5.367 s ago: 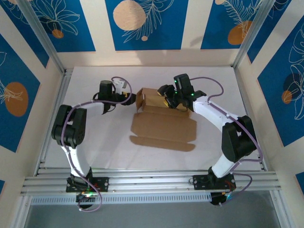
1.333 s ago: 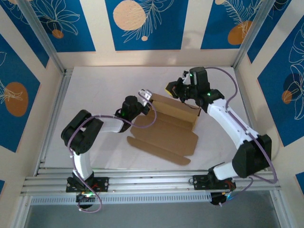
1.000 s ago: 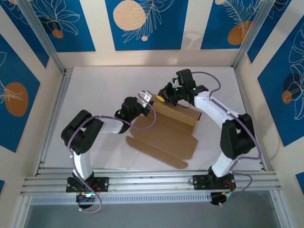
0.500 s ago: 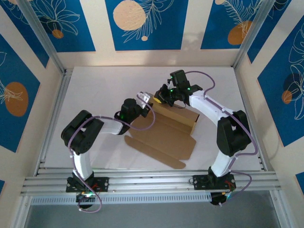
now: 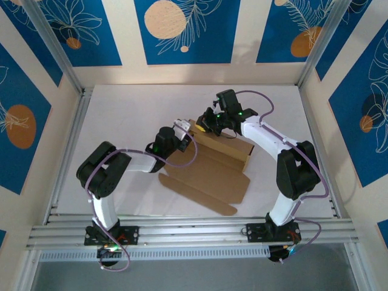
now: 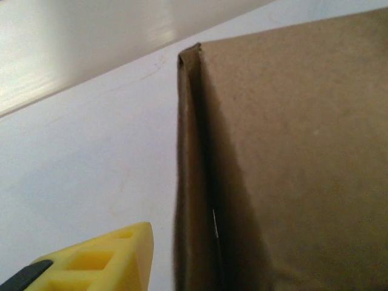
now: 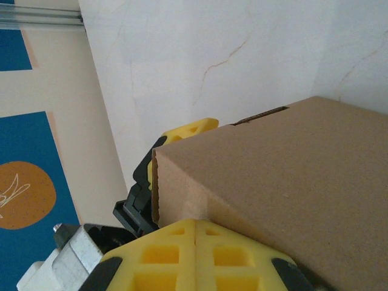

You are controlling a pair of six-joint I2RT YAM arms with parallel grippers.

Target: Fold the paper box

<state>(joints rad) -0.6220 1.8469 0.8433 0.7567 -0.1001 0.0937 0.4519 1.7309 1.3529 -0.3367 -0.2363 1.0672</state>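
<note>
Two wrist views | right jaws together at paper box [image 7: 273, 176] | left jaws apart

Middle blocked, edges open

The paper box [image 5: 209, 170] takes up the middle of the table [image 5: 121, 103], its raised wall toward the far edge. The left gripper [image 5: 188, 130] and right gripper [image 5: 202, 126] crowd the box's far-left corner, and their arms flank it. Bare table runs along the far edge, the left edge and the far-right corner

Our arms both bent inward, wrists close together. Right gripper [image 5: 202, 126] fingers pressed together. Left gripper [image 5: 185, 129] spread: open, but how far we can't tell.
</note>
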